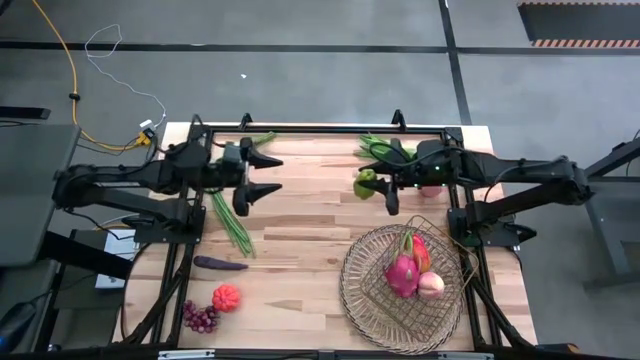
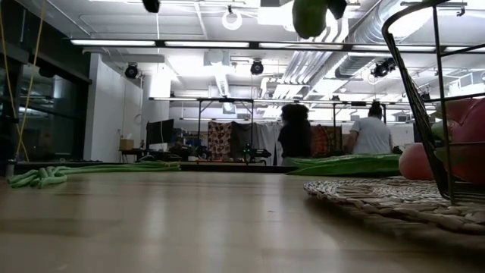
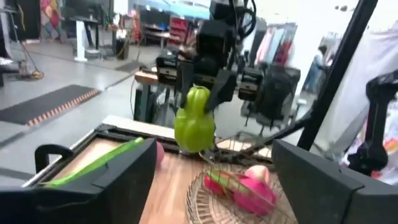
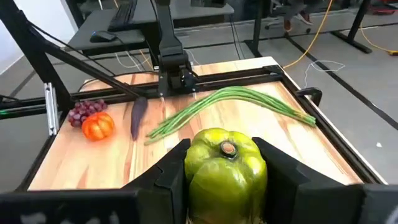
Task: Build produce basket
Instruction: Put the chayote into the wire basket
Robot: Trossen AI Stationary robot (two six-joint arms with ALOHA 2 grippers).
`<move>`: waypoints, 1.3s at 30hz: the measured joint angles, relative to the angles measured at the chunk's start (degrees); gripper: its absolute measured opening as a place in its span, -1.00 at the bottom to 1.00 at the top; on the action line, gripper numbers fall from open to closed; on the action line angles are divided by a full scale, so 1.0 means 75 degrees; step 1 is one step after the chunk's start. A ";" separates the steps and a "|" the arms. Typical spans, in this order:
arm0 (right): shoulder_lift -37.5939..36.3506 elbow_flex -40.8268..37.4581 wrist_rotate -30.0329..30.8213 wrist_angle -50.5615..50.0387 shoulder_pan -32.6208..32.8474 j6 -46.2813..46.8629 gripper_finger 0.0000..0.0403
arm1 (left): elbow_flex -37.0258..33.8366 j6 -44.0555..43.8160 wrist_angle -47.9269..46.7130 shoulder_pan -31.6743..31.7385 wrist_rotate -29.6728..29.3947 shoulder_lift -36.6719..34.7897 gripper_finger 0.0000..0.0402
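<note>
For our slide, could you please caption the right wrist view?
Right gripper holds a glossy green bell pepper above the wooden table.

Wooden table (image 1: 300, 230), light planks. Lying directly on it: woven mat, one green bean bunch (image 1: 231, 222) (image 1: 378, 148), eggplant (image 1: 220, 264), pumpkin (image 1: 226, 297), grapes (image 1: 200, 317).

No text, label, brand, number or sign can be read in any of the views. Nothing printed shows on the produce, the basket, the arms or the wooden surface. The room behind is too blurred for any lettering there to be made out.
</note>
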 joint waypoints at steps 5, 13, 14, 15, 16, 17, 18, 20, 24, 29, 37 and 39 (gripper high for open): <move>-0.0163 -0.0001 0.0016 -0.0380 0.0015 0.0155 -0.37 | -0.0673 -0.0426 0.0393 -0.0021 -0.0313 -0.0358 0.06; -0.0253 0.0005 -0.0140 -0.0319 0.0015 0.0265 -0.37 | -0.0871 -0.0192 0.0497 -0.0111 -0.0384 -0.0405 -0.93; -0.0276 0.0087 -0.0288 -0.0405 0.0015 0.0412 -0.37 | -0.0871 -0.0186 0.0494 -0.0108 -0.0407 -0.0407 -0.92; -0.0285 0.0231 -0.0460 -0.0599 0.0032 0.0581 -0.37 | -0.0871 -0.0183 0.0486 -0.0108 -0.0430 -0.0425 -0.92; -0.0292 0.0403 -0.0595 -0.0875 0.0084 0.0750 -0.37 | -0.0871 -0.0182 0.0489 -0.0108 -0.0431 -0.0441 -0.93; -0.0299 0.0606 -0.0722 -0.1205 0.0177 0.0902 -0.37 | -0.0871 -0.0183 0.0496 -0.0108 -0.0433 -0.0447 -0.95; -0.0302 0.0805 -0.0864 -0.1558 0.0303 0.1027 -0.37 | -0.0871 -0.0183 0.0489 -0.0108 -0.0432 -0.0446 -0.98; -0.0295 0.1129 -0.1100 -0.2328 0.0653 0.1385 -0.37 | -0.0871 -0.0182 0.0475 -0.0108 -0.0435 -0.0440 -0.98; -0.0284 0.1353 -0.1516 -0.3720 0.1596 0.2691 -0.37 | -0.0871 -0.0001 0.0468 -0.0108 -0.0497 -0.0440 -0.99; -0.0275 0.0946 -0.1759 -0.4412 0.3184 0.4952 -0.37 | -0.0871 0.0429 0.0456 -0.0108 -0.0514 -0.0437 -1.00; -0.0049 -0.0131 -0.0960 -0.3568 0.5105 0.7803 -0.37 | -0.0871 0.0449 0.0453 -0.0108 -0.0605 -0.0437 -1.00; 0.0153 -0.0444 -0.0865 -0.3137 0.5379 0.8313 -0.37 | -0.0871 0.0436 0.0453 -0.0108 -0.0605 -0.0437 -1.00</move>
